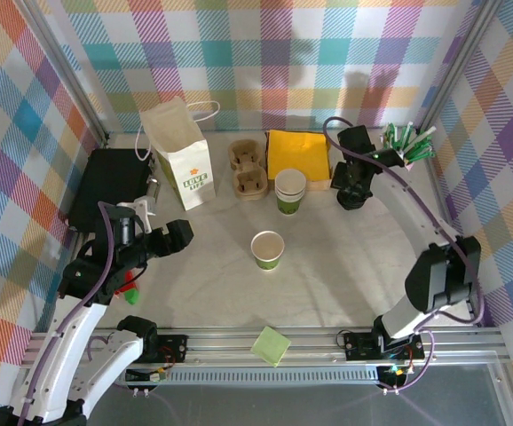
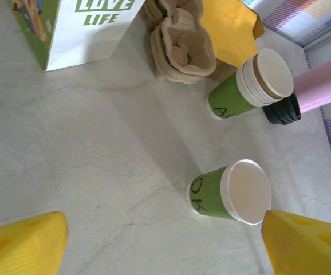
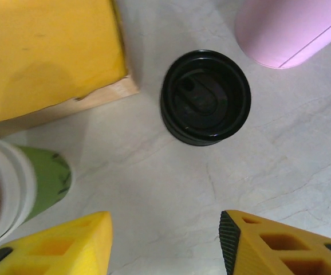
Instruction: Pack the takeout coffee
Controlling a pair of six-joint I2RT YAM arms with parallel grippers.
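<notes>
The takeout coffee (image 1: 267, 249) is a single open paper cup, cream rim over a green band, upright mid-table. In the left wrist view the cup (image 2: 234, 192) stands just ahead of the right yellow finger (image 2: 306, 243). My left gripper (image 1: 177, 236) hovers to the cup's left, open (image 2: 165, 243) with nothing between its fingers. The white paper bag (image 1: 181, 155) with green lettering stands open at the back left. My right gripper (image 1: 354, 191) is at the back right, part open (image 3: 165, 235) above a stack of black lids (image 3: 205, 96).
A stack of like cups (image 1: 289, 191) stands beside yellow napkins (image 1: 299, 155) and brown cup carriers (image 1: 248, 169). A pink cup of green-white sticks (image 1: 407, 142) is at the far right. A black box (image 1: 106, 186) sits at the left, a green pad (image 1: 271, 345) on the front rail.
</notes>
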